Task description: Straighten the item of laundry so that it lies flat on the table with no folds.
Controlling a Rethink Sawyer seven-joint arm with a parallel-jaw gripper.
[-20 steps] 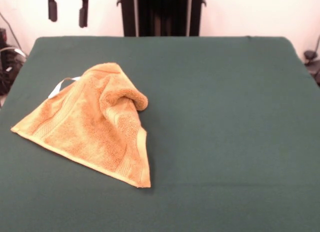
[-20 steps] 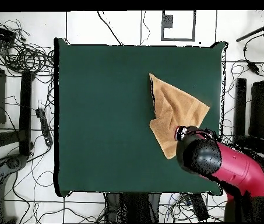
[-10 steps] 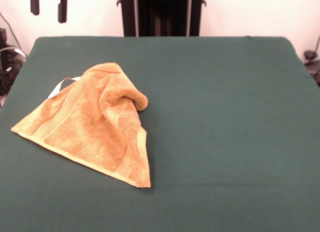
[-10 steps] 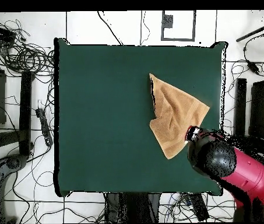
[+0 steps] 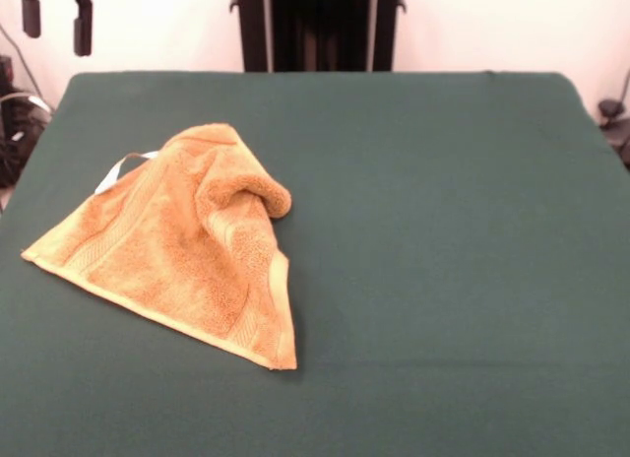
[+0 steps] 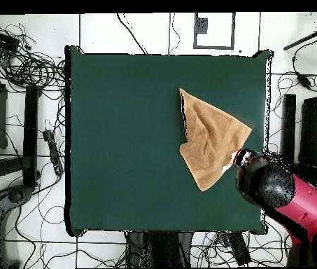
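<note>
One towel (image 5: 187,250) crumpled (folded over) on table (image 5: 443,230); fingers (image 5: 56,22) apart, aloft.

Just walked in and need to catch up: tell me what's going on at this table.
A red and black robot arm is meant to spread an orange-tan towel flat on the green table. Nothing is holding the towel right now. It lies crumpled in a rough triangle, one part folded over into a raised hump, with a white tag sticking out at its far edge. The claw hangs open, high above the table's corner, clear of the cloth.
</note>
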